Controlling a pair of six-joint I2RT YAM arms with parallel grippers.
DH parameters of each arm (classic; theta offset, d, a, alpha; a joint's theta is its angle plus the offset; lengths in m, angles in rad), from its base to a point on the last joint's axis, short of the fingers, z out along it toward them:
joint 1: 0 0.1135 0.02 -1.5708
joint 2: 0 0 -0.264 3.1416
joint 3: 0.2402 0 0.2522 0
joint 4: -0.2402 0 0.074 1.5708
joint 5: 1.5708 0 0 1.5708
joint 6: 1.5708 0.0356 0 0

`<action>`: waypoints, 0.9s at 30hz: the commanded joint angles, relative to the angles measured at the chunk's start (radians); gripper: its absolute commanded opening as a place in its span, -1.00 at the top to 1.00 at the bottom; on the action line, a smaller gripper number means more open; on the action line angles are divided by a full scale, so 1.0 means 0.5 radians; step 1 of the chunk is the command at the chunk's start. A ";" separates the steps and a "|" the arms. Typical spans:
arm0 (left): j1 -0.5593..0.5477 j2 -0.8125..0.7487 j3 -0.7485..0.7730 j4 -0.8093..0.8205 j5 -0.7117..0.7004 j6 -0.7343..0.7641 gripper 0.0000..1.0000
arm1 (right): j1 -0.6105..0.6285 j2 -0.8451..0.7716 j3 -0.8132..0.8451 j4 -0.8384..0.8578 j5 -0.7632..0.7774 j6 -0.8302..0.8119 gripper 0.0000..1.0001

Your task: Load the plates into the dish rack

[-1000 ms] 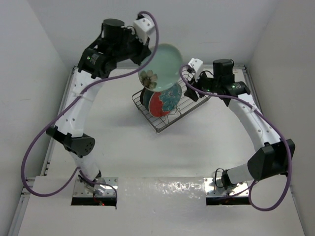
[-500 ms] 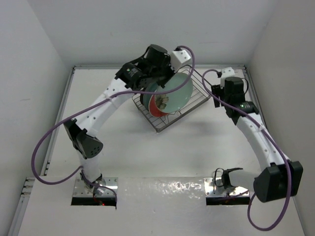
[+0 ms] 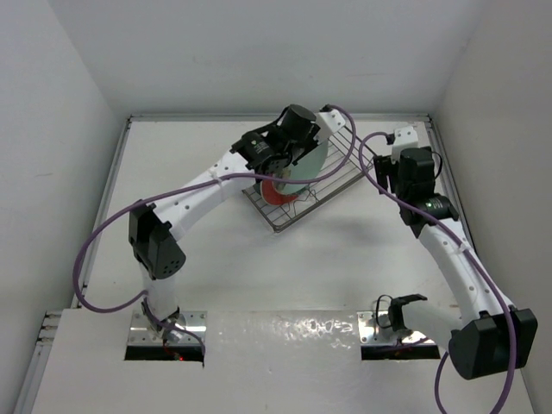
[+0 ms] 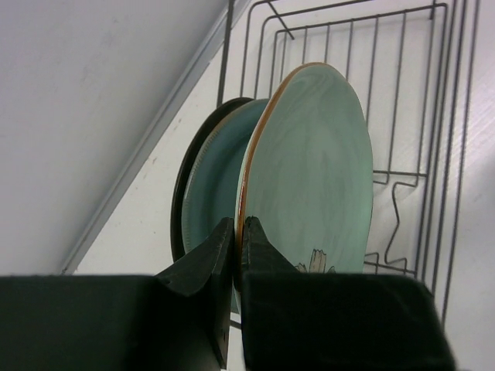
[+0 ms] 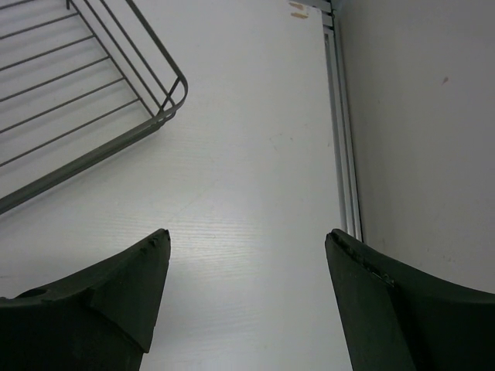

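My left gripper (image 4: 241,224) is shut on the rim of the pale mint green plate (image 4: 313,170), which stands on edge in the dish rack (image 4: 402,100). Close beside it in the rack stand a teal plate (image 4: 213,185) and a dark-rimmed plate (image 4: 184,178). In the top view the left gripper (image 3: 293,153) holds the mint plate (image 3: 310,168) over the rack (image 3: 343,171), with the red-rimmed plate (image 3: 274,191) just in front of it. My right gripper (image 5: 247,236) is open and empty over bare table right of the rack's corner (image 5: 166,97). It shows in the top view (image 3: 399,168). The cream plate is out of view.
The rack sits at an angle at the back middle of the white table (image 3: 345,259). White walls close in the back and both sides. A metal rail (image 5: 340,139) runs along the right wall, close to my right gripper.
My left arm has swung right and down, bringing the mint plate from high above the rack into it, upright. My right gripper has drawn back to the right, away from the rack.
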 commanded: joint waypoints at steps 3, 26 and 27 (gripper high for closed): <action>-0.010 -0.057 -0.047 0.470 -0.255 0.077 1.00 | 0.006 0.007 0.005 -0.006 -0.074 -0.046 -0.60; 0.101 -0.054 -0.522 0.492 0.377 -0.095 1.00 | 0.003 0.010 -0.019 0.018 -0.252 -0.074 -0.64; 0.101 -0.051 -0.540 0.485 0.390 -0.104 1.00 | 0.003 0.010 -0.025 0.018 -0.258 -0.065 -0.65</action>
